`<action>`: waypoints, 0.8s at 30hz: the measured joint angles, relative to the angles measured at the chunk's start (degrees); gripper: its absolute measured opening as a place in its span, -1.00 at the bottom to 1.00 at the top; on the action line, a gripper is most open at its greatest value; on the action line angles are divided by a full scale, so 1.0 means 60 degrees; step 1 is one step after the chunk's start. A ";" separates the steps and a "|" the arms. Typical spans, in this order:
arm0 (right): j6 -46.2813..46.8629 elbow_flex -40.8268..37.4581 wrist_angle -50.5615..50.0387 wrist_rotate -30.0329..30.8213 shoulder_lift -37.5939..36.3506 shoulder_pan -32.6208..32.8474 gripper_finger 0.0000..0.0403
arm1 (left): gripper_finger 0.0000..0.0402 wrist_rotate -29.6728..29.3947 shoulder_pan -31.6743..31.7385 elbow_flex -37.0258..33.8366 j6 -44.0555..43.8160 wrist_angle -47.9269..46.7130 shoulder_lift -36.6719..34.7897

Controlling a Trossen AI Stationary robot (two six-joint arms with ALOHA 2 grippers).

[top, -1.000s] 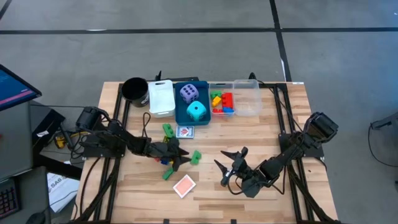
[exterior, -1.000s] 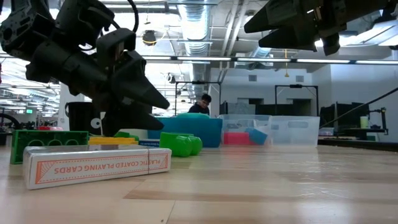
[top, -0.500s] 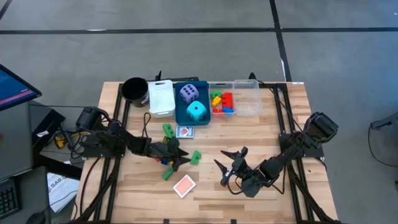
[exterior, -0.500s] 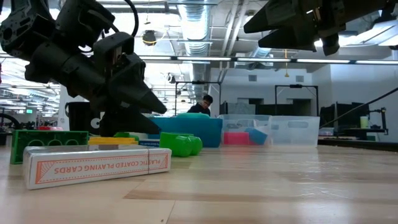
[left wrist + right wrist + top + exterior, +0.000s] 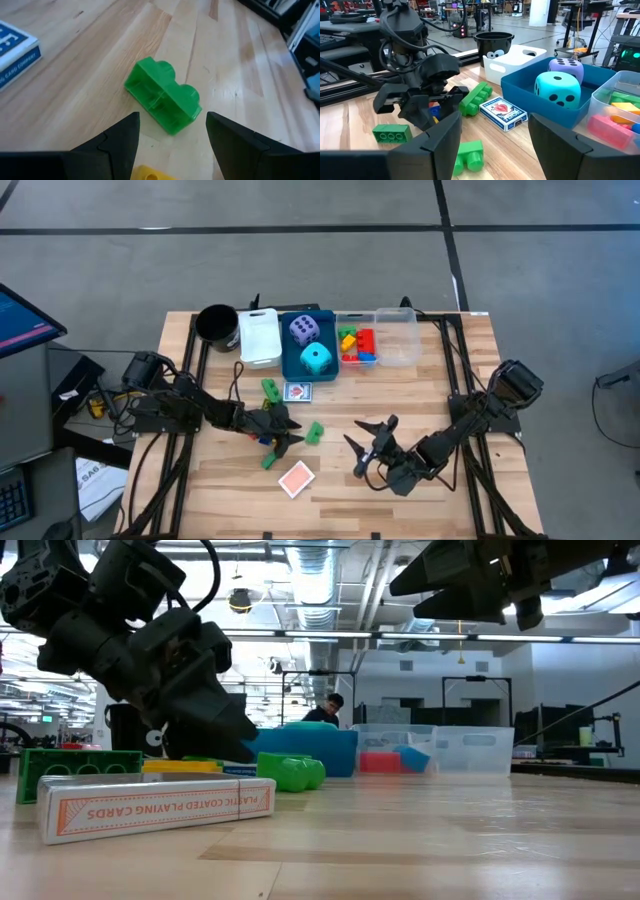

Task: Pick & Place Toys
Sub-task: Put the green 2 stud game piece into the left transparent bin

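Observation:
My left gripper (image 5: 289, 432) is open and low over the table. A green brick (image 5: 162, 96) lies on its side just past its fingertips, untouched. A yellow brick (image 5: 150, 173) lies under the gripper. Two more green bricks (image 5: 270, 388) (image 5: 268, 461), a blue card box (image 5: 298, 392) and a red-backed card box (image 5: 296, 478) lie on the wood nearby. My right gripper (image 5: 362, 442) is open, raised over the table right of the toys, and holds nothing. The purple die (image 5: 304, 330) and the cyan die (image 5: 316, 359) sit in the blue bin (image 5: 290, 360).
At the far edge stand a black cup (image 5: 216, 323), a white bin (image 5: 260, 335), the blue bin, and a clear bin (image 5: 395, 340) holding several coloured bricks (image 5: 357, 345). Bare wood lies at the near right. A person (image 5: 325, 707) shows far off in the room.
My left gripper has rolled about its own pointing line and tipped a little while sinking a little toward the table beside the green brick. Its fingers stay as far apart as before. No toy has moved.

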 joint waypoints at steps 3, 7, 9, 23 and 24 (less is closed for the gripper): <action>0.0000 0.0000 0.0000 -0.0001 0.0000 -0.0011 0.12 | 0.11 0.0078 -0.0035 0.0000 0.0658 -0.0010 0.0000; 0.0000 0.0000 0.0000 -0.0002 0.0000 -0.0008 0.12 | 0.11 0.0203 -0.0035 0.0000 0.1373 -0.0018 0.0000; 0.0000 0.0000 0.0000 -0.0002 0.0000 -0.0008 0.12 | 0.11 -0.0028 -0.0035 0.0000 0.1499 -0.0047 0.0000; 0.0000 0.0000 0.0000 -0.0002 0.0000 -0.0008 0.12 | 0.11 0.0040 0.0005 0.0031 0.1654 -0.0471 0.0000; 0.0000 0.0000 0.0001 -0.0002 0.0000 -0.0008 0.12 | 0.11 0.0068 0.0002 0.0080 0.1681 -0.0495 0.0000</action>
